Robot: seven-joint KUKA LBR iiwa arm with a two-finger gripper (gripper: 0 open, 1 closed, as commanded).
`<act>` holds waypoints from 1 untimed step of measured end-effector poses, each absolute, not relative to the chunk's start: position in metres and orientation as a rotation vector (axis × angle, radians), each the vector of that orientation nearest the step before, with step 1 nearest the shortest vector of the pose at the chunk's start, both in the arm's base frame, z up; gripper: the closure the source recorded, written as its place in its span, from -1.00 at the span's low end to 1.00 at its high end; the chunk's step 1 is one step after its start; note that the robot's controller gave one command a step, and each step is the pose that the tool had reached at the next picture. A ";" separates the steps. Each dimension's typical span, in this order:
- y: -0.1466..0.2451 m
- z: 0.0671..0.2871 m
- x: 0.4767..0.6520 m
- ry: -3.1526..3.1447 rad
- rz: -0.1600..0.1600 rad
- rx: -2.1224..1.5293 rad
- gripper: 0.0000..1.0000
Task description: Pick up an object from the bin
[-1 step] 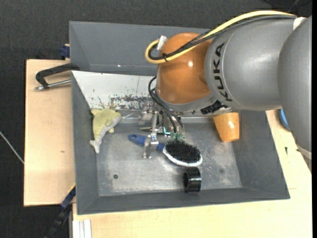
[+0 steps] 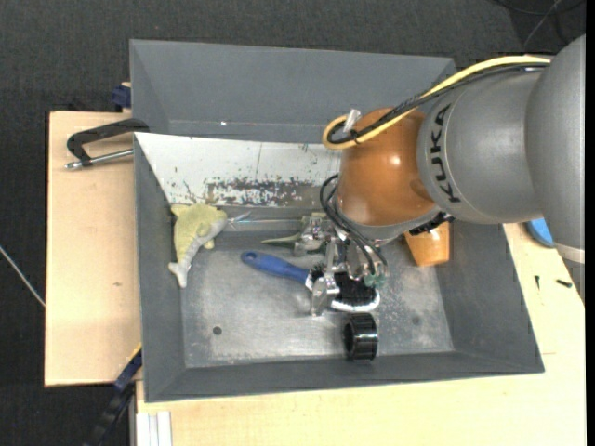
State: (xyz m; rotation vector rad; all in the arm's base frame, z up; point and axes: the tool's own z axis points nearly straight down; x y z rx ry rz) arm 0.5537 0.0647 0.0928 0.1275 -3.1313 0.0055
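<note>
Arm down in the grey bin, nothing lifted yet.

From where I stand, the big grey arm and its orange wrist cover reach in from the right and hide much of the bin's middle. A yellow soft toy lies by the left wall, well apart from the action. An orange block sits half under the arm on the right. The blue-handled tool lies flat on the floor near the middle, and a black cylinder rests by the front wall. The gripper hangs low at the tool's right end, just behind the cylinder. Whether the claw is apart or together I cannot tell. I judge the approach done, with the grasp and the lift left.
</note>
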 end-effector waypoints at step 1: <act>0.018 0.076 0.526 -3.143 -0.001 0.145 -1.00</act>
